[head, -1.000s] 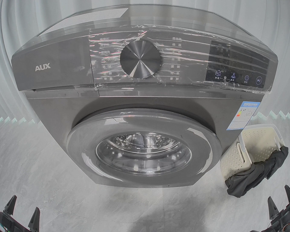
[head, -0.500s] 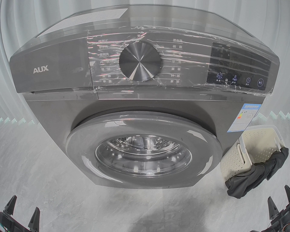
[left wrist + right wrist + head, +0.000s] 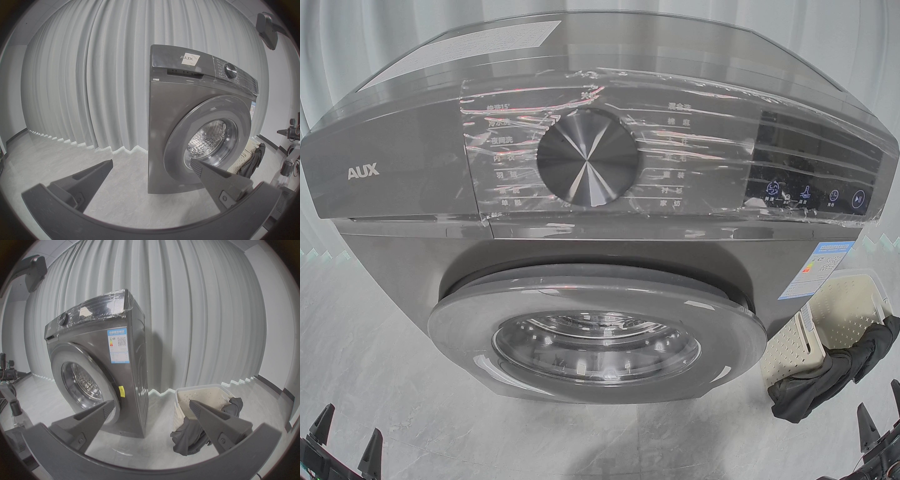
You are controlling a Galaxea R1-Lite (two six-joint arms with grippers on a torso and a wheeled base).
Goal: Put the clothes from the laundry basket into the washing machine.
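A grey front-loading washing machine (image 3: 600,206) stands right before me, its round door (image 3: 597,337) shut. To its right a cream perforated laundry basket (image 3: 850,306) sits on the floor. A dark grey garment (image 3: 825,378) hangs over the basket's near rim. My left gripper (image 3: 347,437) is low at the left, open and holding nothing. My right gripper (image 3: 884,412) is low at the right, short of the basket, open too. The right wrist view has the basket (image 3: 203,396) and garment (image 3: 190,437) ahead of the open right gripper (image 3: 150,412). The left gripper (image 3: 153,170) faces the machine (image 3: 200,125).
Pale marble-look floor (image 3: 487,431) spreads in front of the machine and to both sides. White pleated curtains (image 3: 193,318) close off the space behind. Clear film covers the machine's control panel (image 3: 675,156).
The whole head view has shifted: the machine looks larger and closer, so the camera has moved toward it. Both grippers keep their places at the lower corners.
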